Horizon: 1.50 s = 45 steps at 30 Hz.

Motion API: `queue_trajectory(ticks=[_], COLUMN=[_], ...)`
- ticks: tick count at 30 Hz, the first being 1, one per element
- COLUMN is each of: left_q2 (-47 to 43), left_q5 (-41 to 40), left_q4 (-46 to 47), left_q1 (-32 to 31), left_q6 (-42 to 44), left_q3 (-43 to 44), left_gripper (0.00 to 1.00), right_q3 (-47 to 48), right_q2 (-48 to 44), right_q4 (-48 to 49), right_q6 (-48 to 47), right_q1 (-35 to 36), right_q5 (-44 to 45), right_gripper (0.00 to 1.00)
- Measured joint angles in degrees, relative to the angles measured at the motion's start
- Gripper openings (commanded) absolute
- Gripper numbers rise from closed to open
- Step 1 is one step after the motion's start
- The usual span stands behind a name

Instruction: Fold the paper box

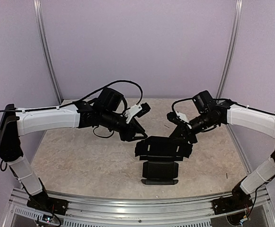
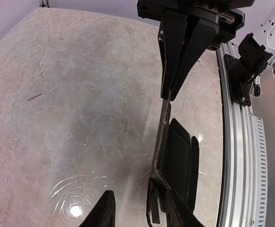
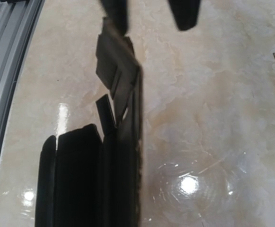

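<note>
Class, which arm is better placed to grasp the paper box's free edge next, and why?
Probably left: the left gripper is open at the paper box edge, while the right gripper is shut on it.

The paper box (image 2: 177, 156) is pinched at its thin top edge by the right gripper (image 2: 168, 94) — the left gripper (image 2: 140, 194) is seen spread apart by its low end

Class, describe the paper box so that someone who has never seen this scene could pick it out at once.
Start at the beige marbled table. Near the middle of it, between the left hand and the right hand, is the paper box. Unlike the bulky black hands, it is thin matte black card with flaps and slots.
</note>
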Motion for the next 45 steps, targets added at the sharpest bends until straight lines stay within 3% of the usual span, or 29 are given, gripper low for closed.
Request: queue_trajectory(ticks=[8, 23, 33, 39, 45], left_q2=[3.2, 7.1, 7.9, 8.0, 8.8], left_q5=[3.0, 5.9, 10.0, 11.8, 12.4], left_q4=[-0.5, -1.2, -1.1, -1.2, -1.6], left_q1=[-0.9, -2.1, -2.7, -2.9, -3.4], left_q6=[1.8, 3.8, 5.3, 6.4, 7.3], left_q3=[2.8, 5.2, 5.3, 5.3, 5.4], left_gripper=[0.35, 0.22, 0.22, 0.15, 0.19], right_q3=[0.0, 0.0, 0.0, 0.2, 0.4], right_q2=[0.1, 0.9, 1.0, 1.2, 1.9], right_q4=[-0.3, -4.5, -7.7, -9.0, -10.4], right_q6=[0.0, -1.6, -4.0, -4.5, -4.9], right_q1=[0.0, 0.0, 0.0, 0.0, 0.0], right_q5=[-0.3, -1.5, -3.6, -4.6, -4.7], right_gripper=[0.00, 0.00, 0.00, 0.00, 0.00])
